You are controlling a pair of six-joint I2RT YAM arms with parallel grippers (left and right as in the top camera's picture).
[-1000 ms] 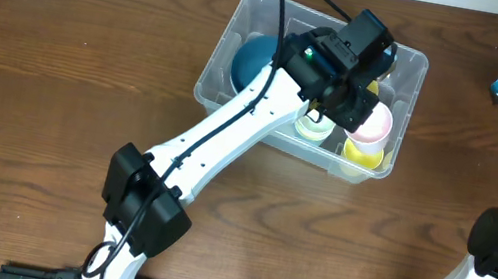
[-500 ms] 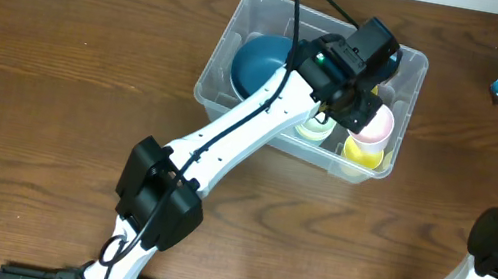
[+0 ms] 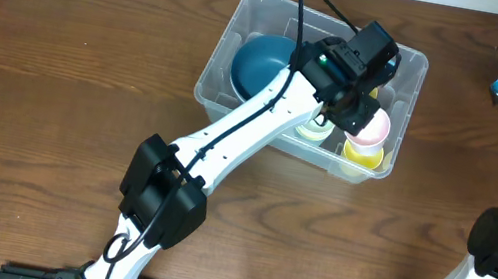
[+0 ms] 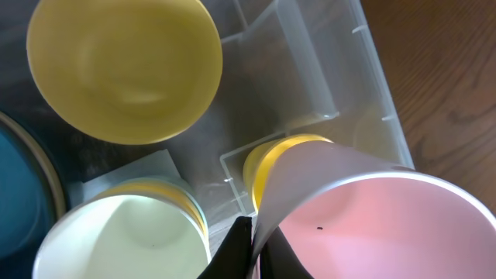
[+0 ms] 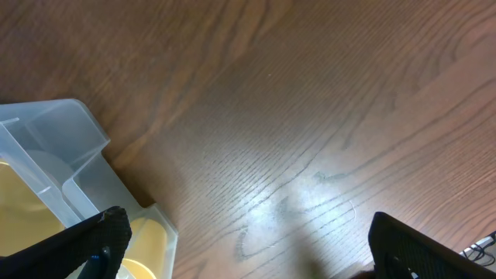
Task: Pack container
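The left arm [image 3: 228, 146] reaches from the near edge of the brown worktop [image 3: 57, 77] up to the clear container [image 3: 208, 80]. The container sits on the worktop a bit past the middle, toward the far side.

Along the container's near wall are 3 cups. The yellow cup [image 3: 363, 156] is in the near right corner, and the pale green cup [image 3: 313, 127] is just beside it on the left. The pink cup [image 3: 374, 128] is tilted and sits right over the yellow cup. The left hand [image 4: 252, 244] is closed and pinches the rim of the pink cup between its 2 dark fingers.

Farther back in the container are 2 bowls, a blue bowl [image 3: 256, 65] on the left and a yellow bowl [image 4: 124, 66] on the right.

The right hand [image 5: 248, 232] is off by the far right edge, well apart from the container. It is wide open with nothing in it, over bare wood.
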